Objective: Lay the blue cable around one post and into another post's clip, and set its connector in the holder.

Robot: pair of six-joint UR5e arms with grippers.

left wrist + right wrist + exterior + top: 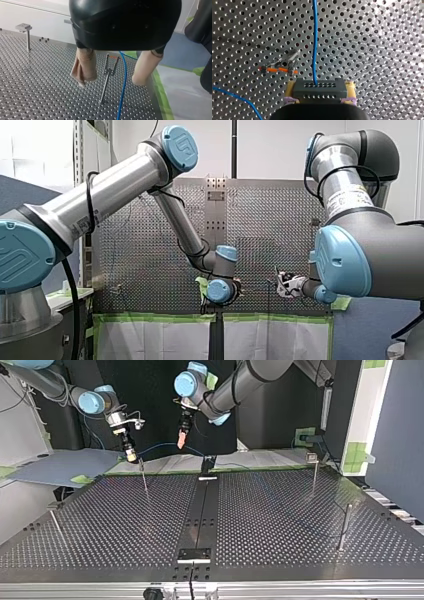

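In the right wrist view my right gripper point(320, 87) is shut on a dark perforated connector point(319, 90), yellow pads at its sides. The blue cable point(315, 40) runs straight out of the connector over the perforated table. A clip post with orange tips point(279, 67) stands just beside the cable. In the left wrist view my left gripper point(110, 81) is open, its beige pads either side of the same clip post point(109, 72) and the cable point(123, 82), touching neither. The top view shows my right gripper point(131, 454) above that post point(145, 479), my left gripper point(181, 440) beside it, and the cable point(160, 447) arcing between them.
A black holder point(207, 465) stands at the far middle of the table, another plate point(195, 555) at the near middle. More posts stand at the top view's right point(314, 467), point(345, 527) and left point(56, 525). A square-topped post point(27, 35) shows in the left wrist view.
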